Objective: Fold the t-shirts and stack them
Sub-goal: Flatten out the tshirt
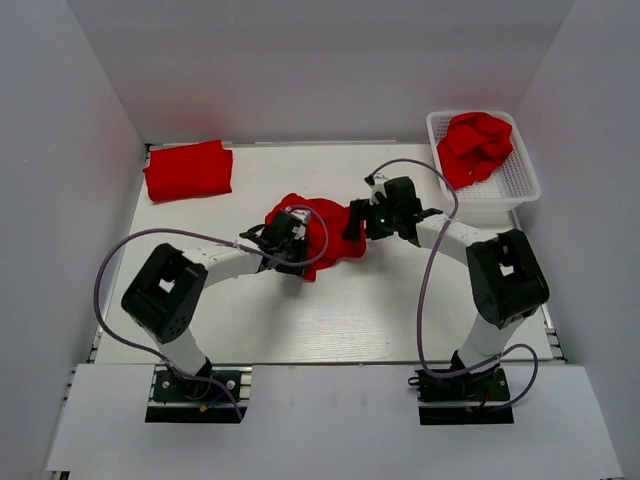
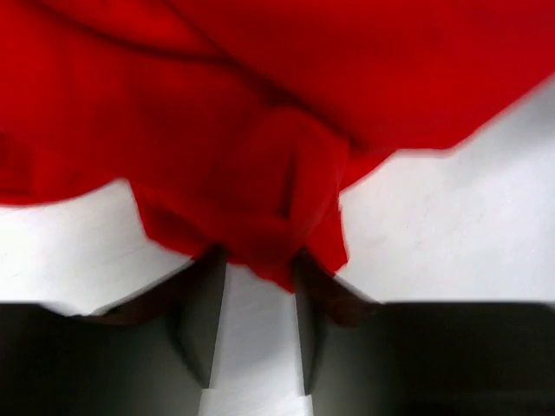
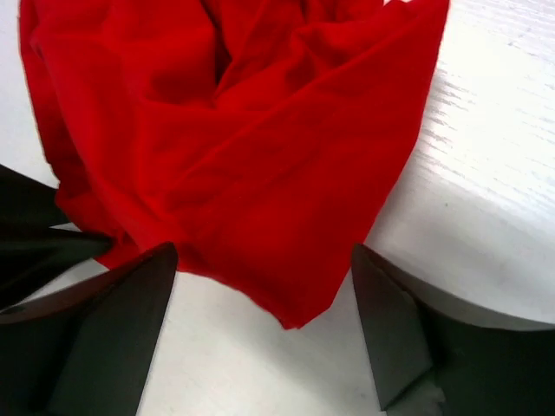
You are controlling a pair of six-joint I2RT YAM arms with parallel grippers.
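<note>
Top external: crumpled red cloth t-shirt (image 1: 338, 222), ctr.

Plain white walls (image 1: 330, 70) enclose white table (image 1: 330, 320) on three sides (soft even light).

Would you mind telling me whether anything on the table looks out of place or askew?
Nothing damaged or spilled. The middle t-shirt lies bunched up, unlike the neatly folded t-shirt at the far left corner; another crumpled t-shirt sits in the basket.
</note>
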